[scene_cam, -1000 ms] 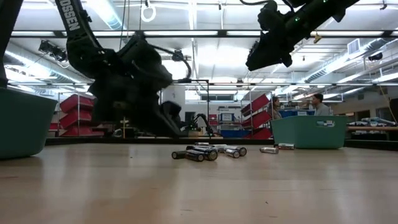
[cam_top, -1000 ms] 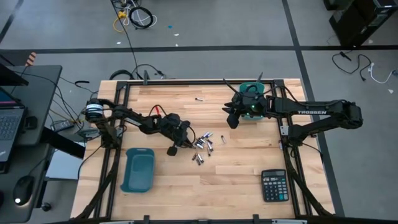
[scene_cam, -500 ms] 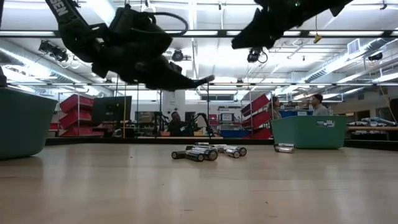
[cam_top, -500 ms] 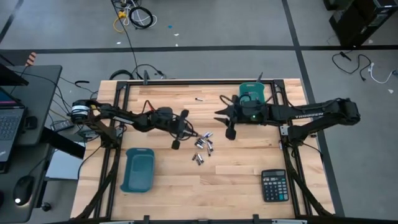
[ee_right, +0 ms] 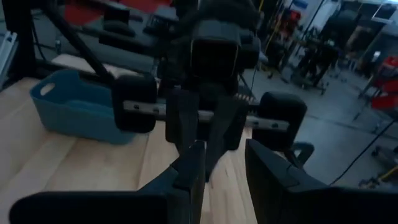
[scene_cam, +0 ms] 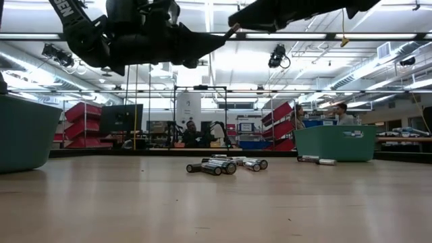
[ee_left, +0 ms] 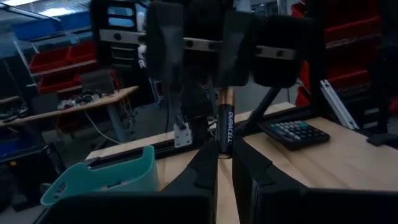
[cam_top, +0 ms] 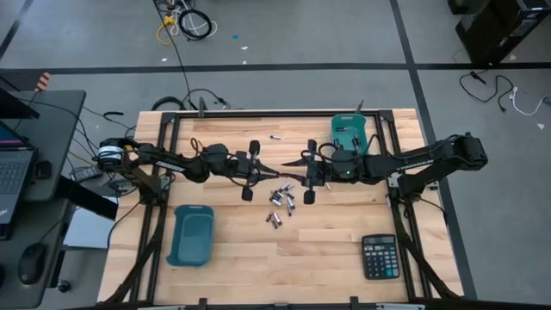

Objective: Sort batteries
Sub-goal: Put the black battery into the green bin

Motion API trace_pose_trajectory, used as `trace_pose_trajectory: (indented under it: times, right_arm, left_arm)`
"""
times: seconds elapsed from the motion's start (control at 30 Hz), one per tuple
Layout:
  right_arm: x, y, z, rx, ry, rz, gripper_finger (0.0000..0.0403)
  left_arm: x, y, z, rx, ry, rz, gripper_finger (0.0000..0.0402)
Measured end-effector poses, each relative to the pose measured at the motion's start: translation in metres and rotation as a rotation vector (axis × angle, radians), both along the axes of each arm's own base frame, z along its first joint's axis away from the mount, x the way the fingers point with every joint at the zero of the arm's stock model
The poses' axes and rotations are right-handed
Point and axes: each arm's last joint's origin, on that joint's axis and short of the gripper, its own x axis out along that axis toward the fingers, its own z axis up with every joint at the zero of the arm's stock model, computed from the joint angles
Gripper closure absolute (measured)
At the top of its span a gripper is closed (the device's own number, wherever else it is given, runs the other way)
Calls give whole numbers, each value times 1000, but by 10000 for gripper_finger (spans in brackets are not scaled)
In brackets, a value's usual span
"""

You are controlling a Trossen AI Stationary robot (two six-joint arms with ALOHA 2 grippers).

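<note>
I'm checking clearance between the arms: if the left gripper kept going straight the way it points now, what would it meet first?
Most likely the right gripper, which faces it head-on above the table. The left gripper holds a battery whose far end already reaches the right gripper's fingers; whether it touches them is unclear.

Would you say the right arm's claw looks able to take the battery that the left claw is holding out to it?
Probably yes: the right claw is open, facing the left claw above the table, and the Duracell battery sticks out between them with nothing in the way.
</note>
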Motion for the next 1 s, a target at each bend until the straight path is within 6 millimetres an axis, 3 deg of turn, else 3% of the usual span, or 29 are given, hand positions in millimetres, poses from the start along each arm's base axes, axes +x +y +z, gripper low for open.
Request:
trace_pose_trajectory:
  times: [0.33, 1.0]
  right_arm:
    - [-3, 5, 11, 5, -79, 42, 288]
    - [-3, 11, 11, -3, -80, -5, 272]
  left_arm:
    - [-1, 0, 8, -12, -75, 5, 378]
    - [-3, 0, 15, -6, -141, -35, 378]
